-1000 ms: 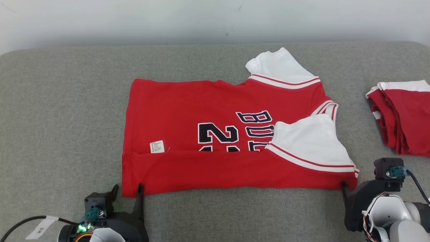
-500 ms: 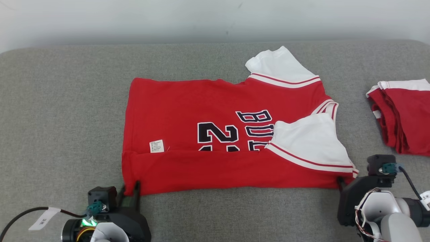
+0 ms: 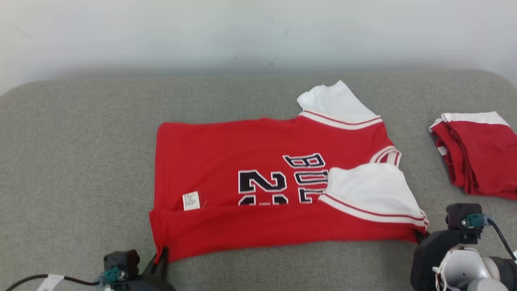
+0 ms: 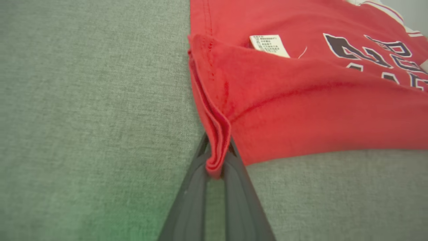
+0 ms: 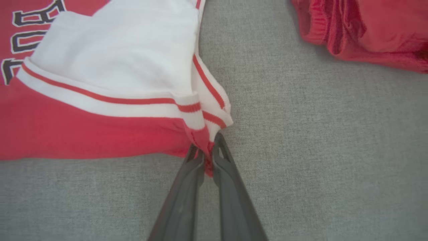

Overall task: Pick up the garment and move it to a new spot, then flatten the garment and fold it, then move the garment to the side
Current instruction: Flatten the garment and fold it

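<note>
The garment (image 3: 258, 165) is a red jersey with white sleeves and dark lettering, lying on the grey cushion with its near edge folded over. My left gripper (image 3: 161, 254) is shut on the garment's near left corner; the left wrist view shows the red fold (image 4: 217, 134) pinched between my left gripper (image 4: 216, 152) fingers. My right gripper (image 3: 419, 236) is shut on the near right corner, just below the white sleeve (image 3: 369, 190). In the right wrist view the red hem (image 5: 202, 139) sits clamped in my right gripper (image 5: 206, 150).
A second folded red and white garment (image 3: 474, 151) lies at the right edge, also in the right wrist view (image 5: 364, 30). The grey cushion (image 3: 72, 161) has free room on the left and along the back. A pale wall rises behind.
Both grippers have shut on the garment's near corners. The head camera has tilted, so the whole scene sits lower in the picture.
</note>
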Controlling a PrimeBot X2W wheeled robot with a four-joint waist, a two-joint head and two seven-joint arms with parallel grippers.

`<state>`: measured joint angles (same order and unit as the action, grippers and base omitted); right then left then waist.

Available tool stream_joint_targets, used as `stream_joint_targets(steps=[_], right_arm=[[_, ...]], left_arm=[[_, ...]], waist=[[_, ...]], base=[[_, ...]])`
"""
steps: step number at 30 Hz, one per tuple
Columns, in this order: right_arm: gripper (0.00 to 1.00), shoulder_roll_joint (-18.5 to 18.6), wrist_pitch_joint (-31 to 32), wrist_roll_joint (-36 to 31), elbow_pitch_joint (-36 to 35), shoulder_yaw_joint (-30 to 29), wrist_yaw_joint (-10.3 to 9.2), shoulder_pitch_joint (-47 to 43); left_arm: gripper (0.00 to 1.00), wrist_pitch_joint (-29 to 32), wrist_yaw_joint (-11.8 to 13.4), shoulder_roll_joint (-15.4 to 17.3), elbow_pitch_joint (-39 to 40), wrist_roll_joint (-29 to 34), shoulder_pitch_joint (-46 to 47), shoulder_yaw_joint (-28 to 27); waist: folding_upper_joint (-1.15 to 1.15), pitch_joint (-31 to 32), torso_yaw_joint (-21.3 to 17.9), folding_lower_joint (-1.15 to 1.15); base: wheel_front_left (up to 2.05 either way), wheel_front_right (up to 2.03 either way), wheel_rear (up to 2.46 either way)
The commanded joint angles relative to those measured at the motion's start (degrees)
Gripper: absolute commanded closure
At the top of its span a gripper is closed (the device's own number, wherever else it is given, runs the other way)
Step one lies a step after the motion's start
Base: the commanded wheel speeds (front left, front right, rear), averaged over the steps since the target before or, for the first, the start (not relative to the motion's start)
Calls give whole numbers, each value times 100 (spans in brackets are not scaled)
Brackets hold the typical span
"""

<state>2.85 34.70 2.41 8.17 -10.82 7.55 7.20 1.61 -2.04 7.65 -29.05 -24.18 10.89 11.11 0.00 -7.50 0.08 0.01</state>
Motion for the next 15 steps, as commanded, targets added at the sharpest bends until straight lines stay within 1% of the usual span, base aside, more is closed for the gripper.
stream_joint_targets(steps=[1,4,6,10,15], right_arm=[[100,7,78,31,-175,-38,-16,-203],[100,7,251,157,-516,-82,-16,-491],[100,7,375,323,-752,-90,-16,-708],[100,8,607,444,-1181,-157,-16,-1127],[100,9,756,640,-1365,-137,-16,-1476]], left_arm=[[100,61,-9,46,75,-60,-210,-17],[100,109,2,87,317,-165,-430,-69],[100,161,38,115,501,-224,-589,-96],[100,384,130,193,906,-291,-923,-147],[100,644,282,295,1371,-300,-1278,-151]], waist=[[0,111,-8,-1],[0,191,-5,-1],[0,224,1,-1],[0,238,7,-1],[0,192,-2,-1]], base=[[0,0,0],[0,0,0],[0,0,0],[0,0,0],[0,0,0]])
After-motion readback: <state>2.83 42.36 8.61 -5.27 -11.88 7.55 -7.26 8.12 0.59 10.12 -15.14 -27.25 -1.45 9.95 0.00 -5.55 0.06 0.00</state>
